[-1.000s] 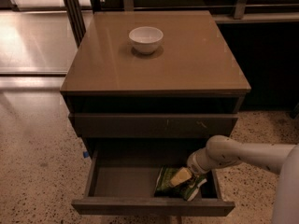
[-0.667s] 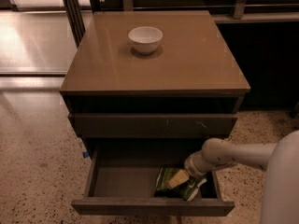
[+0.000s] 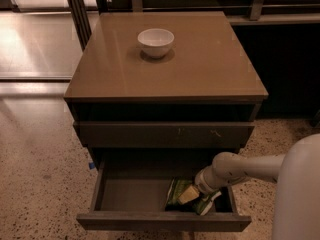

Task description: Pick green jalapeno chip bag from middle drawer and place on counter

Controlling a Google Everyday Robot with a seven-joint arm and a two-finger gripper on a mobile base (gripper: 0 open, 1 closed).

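Observation:
The green jalapeno chip bag [image 3: 178, 191] lies crinkled on the grey floor of the open middle drawer [image 3: 125, 196], at its right side. My gripper [image 3: 192, 195] reaches down into the drawer from the right on a white arm and sits on the bag's right half, hiding part of it. The glossy tan counter [image 3: 200, 69] tops the dark cabinet above, with nothing of the bag on it.
A white bowl [image 3: 156, 42] stands on the counter toward the back. A closed drawer front with small pale scratches [image 3: 165, 134] sits just above the open drawer. Speckled floor lies left and right of the cabinet. My white arm body [image 3: 300, 194] fills the lower right.
My arm has shifted slightly left and lower over the bag, and more of the white arm body shows at the right. The bag stays in the drawer.

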